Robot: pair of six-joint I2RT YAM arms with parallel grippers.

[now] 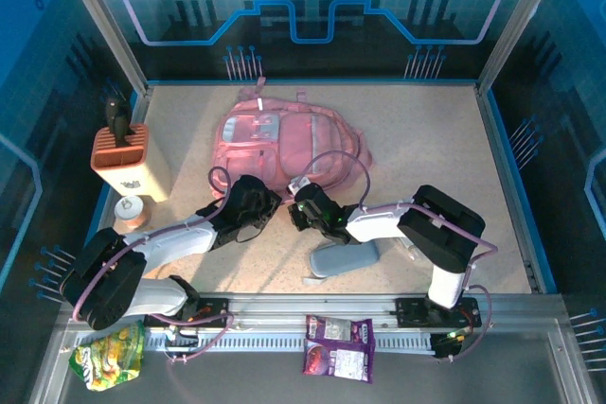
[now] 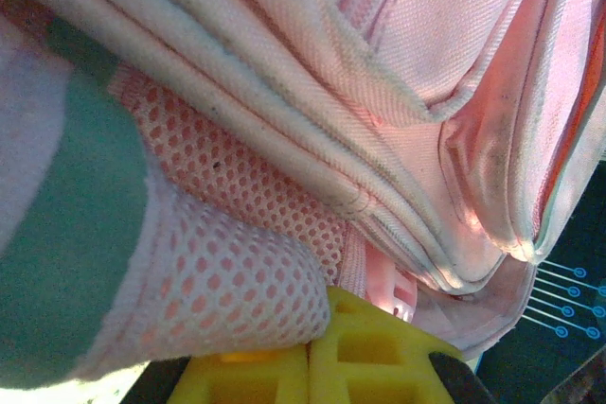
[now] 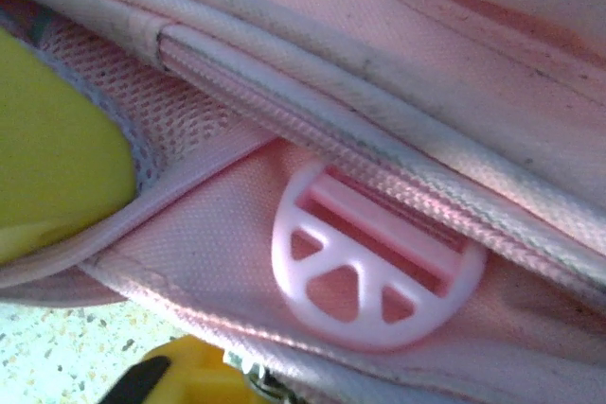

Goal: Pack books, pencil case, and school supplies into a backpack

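Left gripper [image 1: 259, 203] is closed at the near edge of the backpack [image 1: 289, 144]. On its wrist cam the yellow pads [image 2: 256, 380] sit together w/ pink mesh [image 2: 237, 262] draped right on them. Prob a pinch of the bag's edge, can't confirm.

Right gripper [image 1: 301, 207] is just beside it, at the same near edge. Its wrist cam gives one yellow finger [image 3: 194, 376] low down, w/ the zip [image 3: 398, 172] and a round pink buckle [image 3: 374, 267] just beyond. Can't tell whether it's clamped on fabric.

The backpack lies flat, far-middle of the worktop [image 1: 426, 139]. The pencil case [image 1: 343, 257] sits by the near edge, right of middle, partly under the right arm, close to the bag but apart from it.

Step in hand, as I read it: get the bag's mouth open before anything goes in. To do it well:
- Left = anchor, held low & steady.
- Right should take the zip-side lip, not the buckle (hard, likely to twist out), and not mesh + lip together.
- Pull up and away from the left so a gap opens. A sideways drag would prob just slide the soft bag along the worktop.
- Grippers are v. close, so mind a finger clash.
- Aim the opening toward the near edge, since the pencil case lies there.
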